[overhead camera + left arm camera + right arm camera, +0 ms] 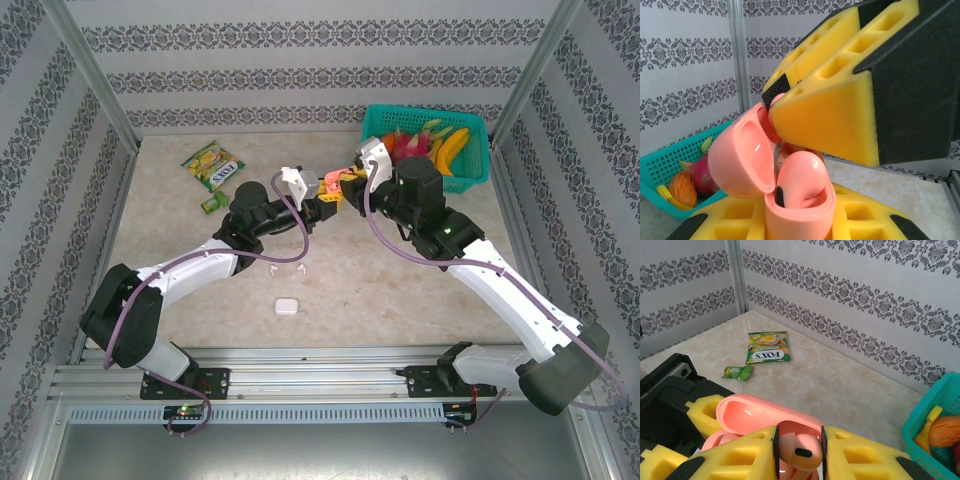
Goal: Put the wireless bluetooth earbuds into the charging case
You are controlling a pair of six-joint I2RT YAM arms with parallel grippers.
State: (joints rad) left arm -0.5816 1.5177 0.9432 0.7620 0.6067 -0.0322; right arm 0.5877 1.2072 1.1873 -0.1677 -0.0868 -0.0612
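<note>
Aloft, coral-pink earbud [802, 452] gripped in right tool [799, 441], just over open case [802, 195] gripped in left tool [799, 224].

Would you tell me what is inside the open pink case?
A coral-pink earbud, pinched by the right gripper, sits at the case mouth. Another pink earbud is already seated in one of the wells.

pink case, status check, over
Left hand shut on open pink case. Right hand shut on pink earbud, at case mouth. Nothing blocking.
</note>
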